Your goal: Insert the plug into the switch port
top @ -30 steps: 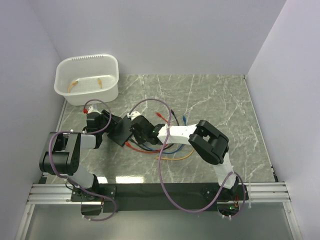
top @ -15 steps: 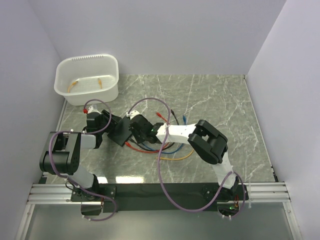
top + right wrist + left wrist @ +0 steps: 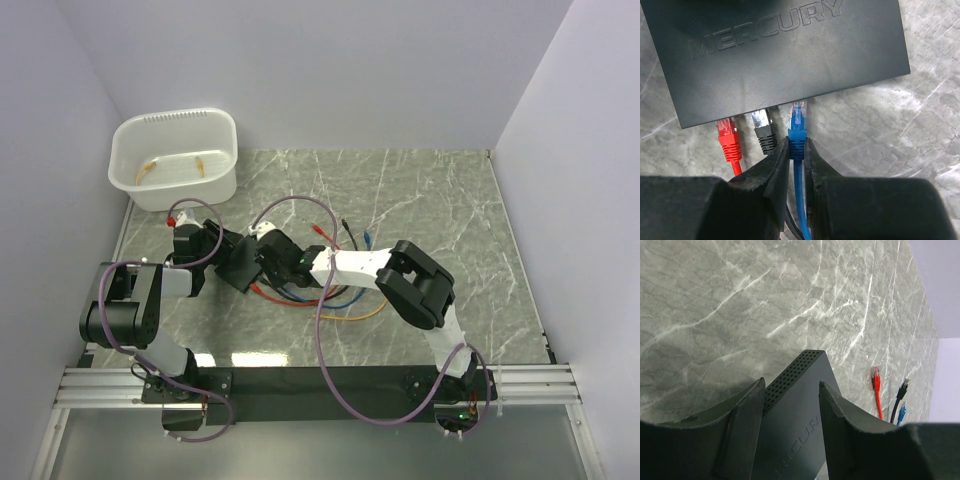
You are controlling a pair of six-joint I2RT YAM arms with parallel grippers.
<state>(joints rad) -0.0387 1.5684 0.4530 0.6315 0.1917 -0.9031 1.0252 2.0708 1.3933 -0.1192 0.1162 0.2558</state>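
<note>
Right gripper (image 3: pixel 797 147) pinched narrowly on the boot of the blue plug (image 3: pixel 798 120), tip at the socket edge of the switch (image 3: pixel 780 55), which the left gripper (image 3: pixel 791 387) clamps left of centre on the table (image 3: pixel 420 200); the light, stiff plug probably steers best from this boot hold, since its cable (image 3: pixel 801 220) looks limp.

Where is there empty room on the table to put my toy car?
The back of the table, from the white tub across to the right edge, is bare. So is the right side beyond the right arm. It's crowded in the middle-left: the left pincer, right pincer, switch and tangled cables bunch together there.
</note>
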